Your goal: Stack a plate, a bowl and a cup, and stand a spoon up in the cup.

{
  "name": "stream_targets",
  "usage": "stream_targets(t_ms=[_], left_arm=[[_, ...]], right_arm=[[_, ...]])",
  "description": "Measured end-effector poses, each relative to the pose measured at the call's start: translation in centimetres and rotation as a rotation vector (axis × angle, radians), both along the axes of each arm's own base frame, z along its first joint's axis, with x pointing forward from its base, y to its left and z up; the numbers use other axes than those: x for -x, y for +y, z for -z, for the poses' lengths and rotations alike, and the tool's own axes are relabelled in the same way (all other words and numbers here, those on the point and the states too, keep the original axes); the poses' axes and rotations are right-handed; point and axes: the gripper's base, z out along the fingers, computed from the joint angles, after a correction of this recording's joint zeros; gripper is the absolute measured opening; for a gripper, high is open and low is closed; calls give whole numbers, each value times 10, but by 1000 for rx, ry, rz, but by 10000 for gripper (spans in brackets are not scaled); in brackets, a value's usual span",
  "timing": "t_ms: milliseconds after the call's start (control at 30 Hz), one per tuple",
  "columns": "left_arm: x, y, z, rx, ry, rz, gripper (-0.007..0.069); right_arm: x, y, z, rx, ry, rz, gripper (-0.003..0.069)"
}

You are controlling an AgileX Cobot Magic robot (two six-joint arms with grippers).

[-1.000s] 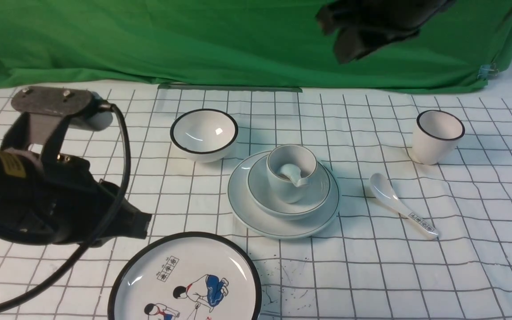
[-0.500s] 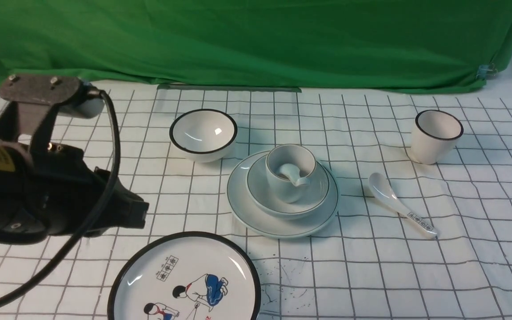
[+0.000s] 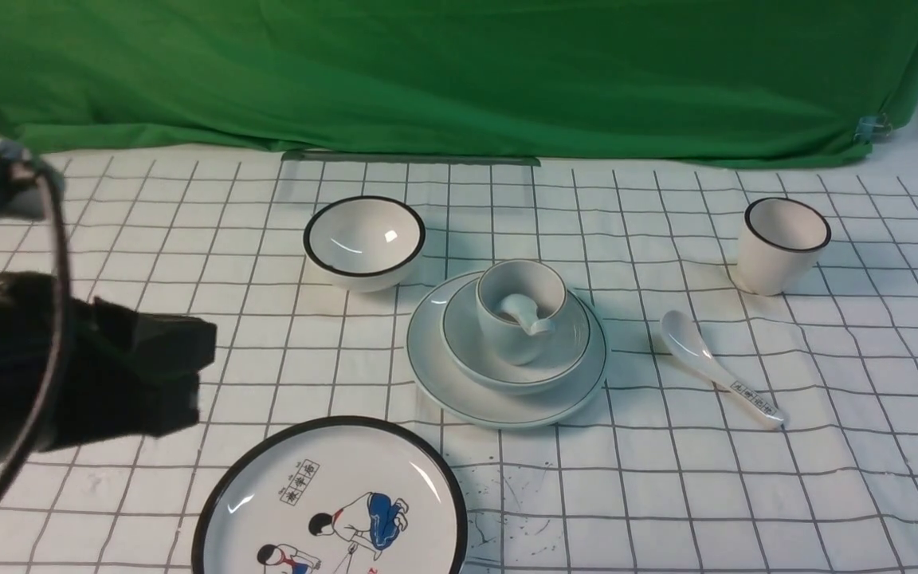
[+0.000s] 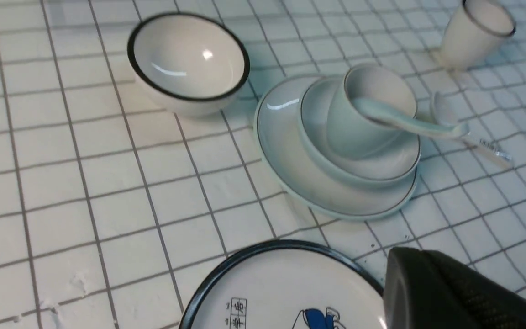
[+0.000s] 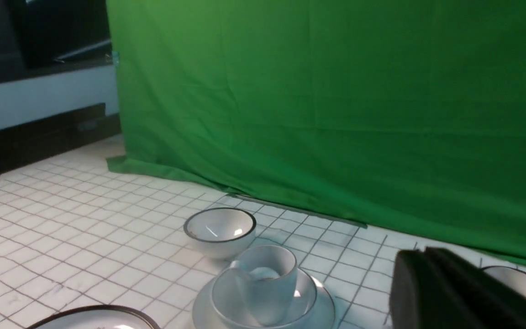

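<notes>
The wide, shallow pale grey-white bowl with a thin dark rim line [image 3: 467, 351] sits on the plain pale grey-white round plate with a thin dark rim line [image 3: 435, 371]. Inside that bowl stands the small handleless pale grey-white cup [image 3: 511, 339], upright. The cup holds the plain white ceramic soup spoon [image 3: 519, 307], its bowl end down inside and its short curved handle leaning out over the cup's rim.

The smaller, deeper white bowl with a thick black rim [image 3: 365, 239] is on the white cloth with a dark grid [image 3: 626, 478], near the plate, on its far left side; it holds nothing. The tapered white cup with a bold black rim [image 3: 782, 251] stands well apart on the far right. The white spoon with printed characters on its handle [image 3: 702, 359] lies on the cloth between that cup and the stack. The large black-rimmed white plate with cartoon figures [image 3: 268, 486] lies at the near left.

The left black gripper [image 3: 180, 359] is clenched with nothing in it, above the cloth to the left of the stack and clear of it. The right black gripper [image 5: 445, 288] is clenched too, holding nothing, and is out of the front view; its wrist view shows the cup and spoon well apart from it.
</notes>
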Motion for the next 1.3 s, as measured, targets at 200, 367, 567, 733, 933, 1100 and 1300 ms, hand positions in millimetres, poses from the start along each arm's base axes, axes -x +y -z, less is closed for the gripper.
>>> stream_targets(t_ms=[200,367,567,733,933,1100,1300], left_arm=[[39,18,-5,99,-223,-37,1],[60,26,-18,182,-344,-46,1],[66,28,-21,214,-372,-47,1],[66,29,-21,183,-387,-45,1],[63,32,-11,88,-456,-61,1],[68,44,21,37,-544,-175,1],[77,62,90,-57,-535,-410,1]], right_arm=[[0,1,8,-1,-6,-7,81],[1,0,8,-3,-9,-7,90],[1,0,8,-4,-10,-8,102],[1,0,8,-4,-10,-8,120],[1,0,8,-4,-10,-8,140],[1,0,8,-4,-10,-8,148],[1,0,8,-4,-10,-8,162]])
